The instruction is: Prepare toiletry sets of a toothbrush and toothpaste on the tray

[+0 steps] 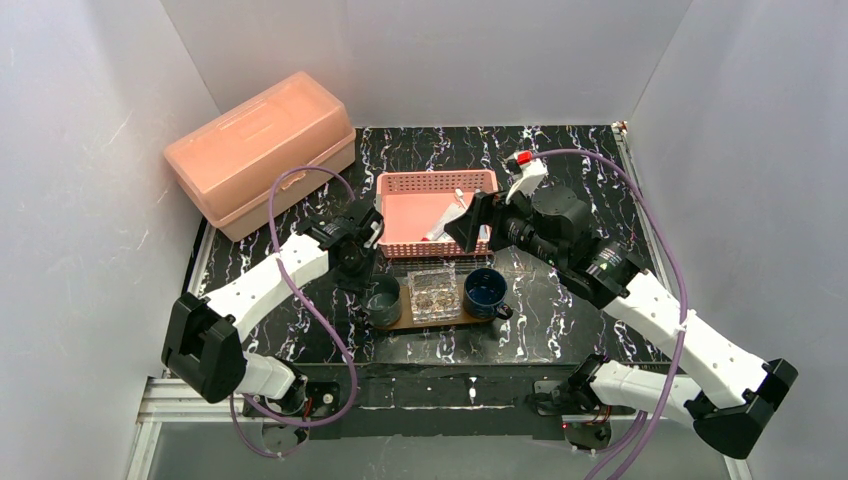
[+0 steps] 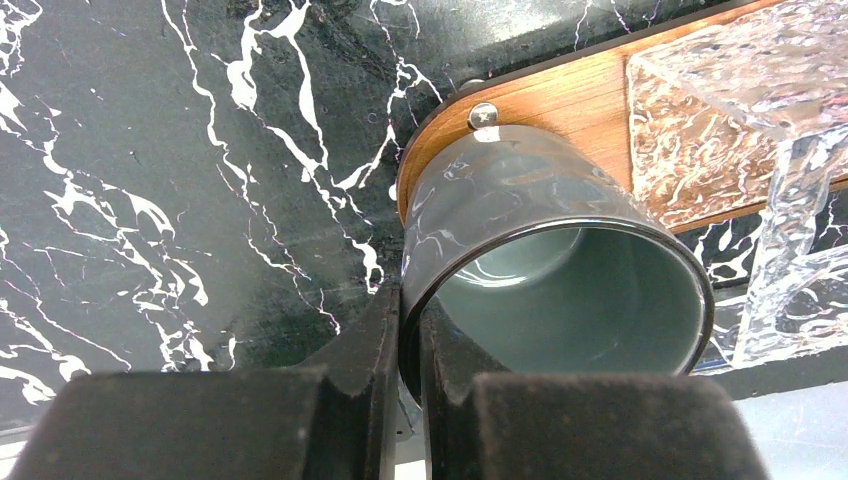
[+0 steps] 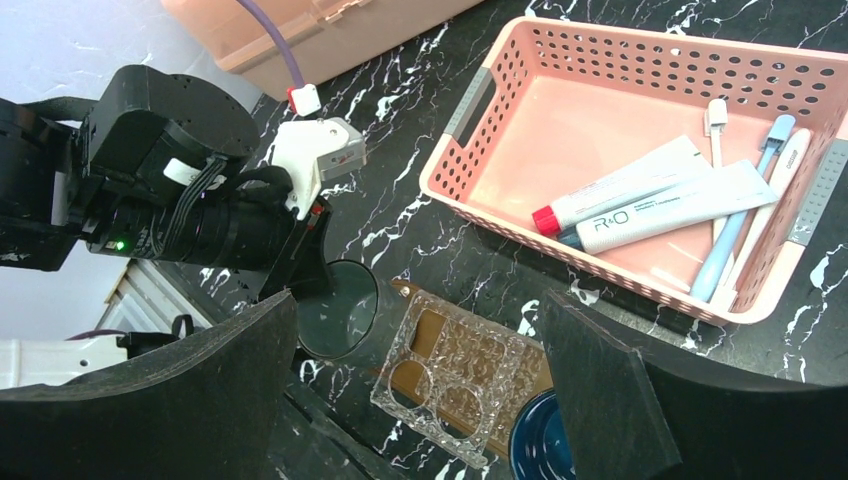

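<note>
The brown wooden tray point(image 1: 402, 325) point(image 2: 560, 100) point(image 3: 530, 372) lies at the table's middle. On it stand a grey cup point(image 1: 383, 300) point(image 2: 530, 200) point(image 3: 338, 310), a clear box point(image 1: 433, 292) point(image 3: 460, 375) and a blue cup point(image 1: 486, 290). My left gripper point(image 1: 372, 284) point(image 2: 412, 330) is shut on the grey cup's rim, one finger inside and one outside. Two white toothpaste tubes point(image 3: 675, 205) point(image 1: 445, 225) and several toothbrushes point(image 3: 735, 235) lie in the pink basket point(image 1: 435, 180) point(image 3: 455, 150). Over the basket's front edge, my right gripper point(image 1: 470, 222) point(image 3: 425, 300) hangs open and holds nothing.
A large pink lidded box point(image 1: 260, 150) sits at the back left. White walls close in the table on three sides. The left arm point(image 3: 190, 200) reaches in beside the tray's left end. The clear box point(image 2: 720, 110) stands close to the grey cup.
</note>
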### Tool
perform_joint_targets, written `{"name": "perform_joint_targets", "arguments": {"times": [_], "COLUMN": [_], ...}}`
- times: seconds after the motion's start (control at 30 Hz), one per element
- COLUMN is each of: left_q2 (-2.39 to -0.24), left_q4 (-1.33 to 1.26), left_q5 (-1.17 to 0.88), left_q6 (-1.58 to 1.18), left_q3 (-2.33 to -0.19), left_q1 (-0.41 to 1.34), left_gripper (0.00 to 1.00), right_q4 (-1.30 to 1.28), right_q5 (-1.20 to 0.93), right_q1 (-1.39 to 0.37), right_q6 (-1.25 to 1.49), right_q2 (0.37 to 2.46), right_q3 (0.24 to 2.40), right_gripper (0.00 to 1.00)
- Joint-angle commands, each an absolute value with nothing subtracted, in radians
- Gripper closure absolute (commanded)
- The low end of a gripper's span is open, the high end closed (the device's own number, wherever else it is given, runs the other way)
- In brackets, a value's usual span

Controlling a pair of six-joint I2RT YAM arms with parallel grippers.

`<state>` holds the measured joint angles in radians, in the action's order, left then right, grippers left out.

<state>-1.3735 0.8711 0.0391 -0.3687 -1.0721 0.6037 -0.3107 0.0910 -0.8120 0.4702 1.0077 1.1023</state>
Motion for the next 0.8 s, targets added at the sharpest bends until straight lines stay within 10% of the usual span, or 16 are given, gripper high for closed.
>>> {"name": "perform_joint_targets", "arguments": {"times": [0.0, 0.17, 0.47, 0.77], "left_q2": [-1.368, -1.374, -1.35, -1.318], "left_q4": [0.874, 0.87, 0.856, 0.857], "left_q5": [0.054, 0.051, 0.03, 0.026], "left_q6": [-0.379, -0.382, -0.377, -0.341], "left_q3": [-1.087, -1.081, -1.073, -1.109], "left_q1": [0.614, 0.621, 0.624, 0.624], "left_gripper": [1.0, 1.0, 0.59, 0.43], "right_q4": [-0.267, -0.258, -0.247, -0.21], "right_q5": [0.098, 0.093, 0.105, 0.164], "right_q1": [-0.815, -0.815, -0.82, -0.848], "right_q6": [0.481, 0.512, 0.666, 0.825], "right_q2": [0.986, 0.987, 1.021, 1.001], "right_q3": [1.107, 1.129, 1.244, 1.217], "right_gripper": [0.02, 0.02, 0.02, 0.02]}}
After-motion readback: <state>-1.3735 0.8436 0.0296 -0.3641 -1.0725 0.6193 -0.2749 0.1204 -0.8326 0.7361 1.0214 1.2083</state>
